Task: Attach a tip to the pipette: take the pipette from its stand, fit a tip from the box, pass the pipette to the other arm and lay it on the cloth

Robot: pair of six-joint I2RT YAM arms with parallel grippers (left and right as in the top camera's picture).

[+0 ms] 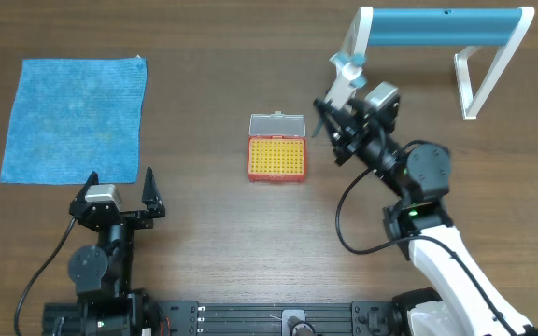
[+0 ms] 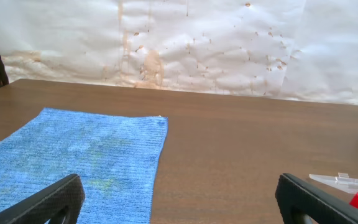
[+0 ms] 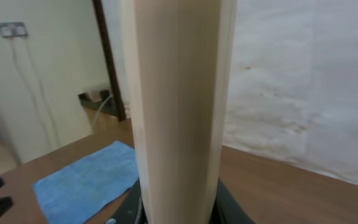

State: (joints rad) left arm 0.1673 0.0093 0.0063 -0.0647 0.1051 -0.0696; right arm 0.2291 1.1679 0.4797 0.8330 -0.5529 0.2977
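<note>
Now: right gripper jaws clamped on the pipette, whose pale barrel stands upright between them and extends well past the fingers. The pipette's blue head sits close against the left end of the stand; cannot tell whether it is free of it. Left gripper jaws wide apart, nothing between them. The cloth lies just ahead of its fingers. The tip box is off to one side, between the two grippers, lid open.

Risks, as judged:
- Snag. If the head is caught on the stand, pulling away could twist the barrel in the jaws or tip the stand.
- Slip. The barrel looks smooth; pressing down into a tip may push it up through the jaws rather than seat the tip.
- Misaim. The tips are packed tight; a tilted nose would strike between holes or shove the box, which looks light and unfixed.
- Lift-off. The box may rise with the pipette once a tip grips.
- Handover. The left jaws are well apart from the right; a poor hold leaves them little barrel to take.
</note>
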